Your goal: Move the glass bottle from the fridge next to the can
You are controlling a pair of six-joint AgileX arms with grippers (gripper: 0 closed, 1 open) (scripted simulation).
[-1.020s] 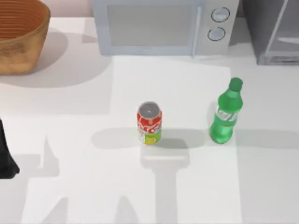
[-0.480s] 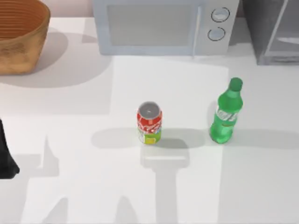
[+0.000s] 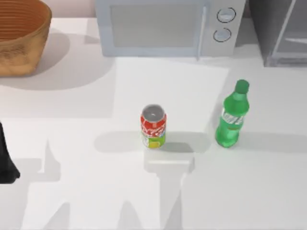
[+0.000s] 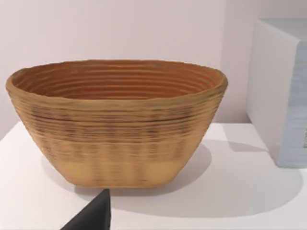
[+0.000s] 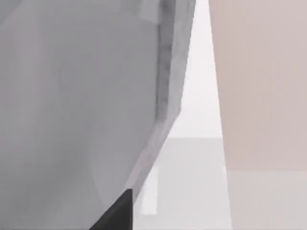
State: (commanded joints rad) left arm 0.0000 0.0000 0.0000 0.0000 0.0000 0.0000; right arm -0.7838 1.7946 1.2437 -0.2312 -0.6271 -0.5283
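Observation:
The green glass bottle (image 3: 231, 117) stands upright on the white table, right of centre, with nothing holding it. To its left, roughly a hand's width away, stands the red can (image 3: 153, 126), also upright. The grey fridge (image 3: 280, 33) sits at the far right corner, behind the bottle. My left arm (image 3: 5, 160) is parked at the table's left edge, and a dark corner of my left gripper (image 4: 93, 215) shows before the basket. A dark corner of my right gripper (image 5: 117, 213) hangs close to the fridge's grey wall (image 5: 72, 96) and pale frame.
A white microwave (image 3: 163, 28) with two round knobs stands along the back, left of the fridge. A woven basket (image 3: 19, 38) sits at the far left corner, large in the left wrist view (image 4: 115, 124). Arm shadows lie across the table's front.
A broad shadow on the table's right side has spread leftward toward the can. The bottle, the can and the left arm have not moved.

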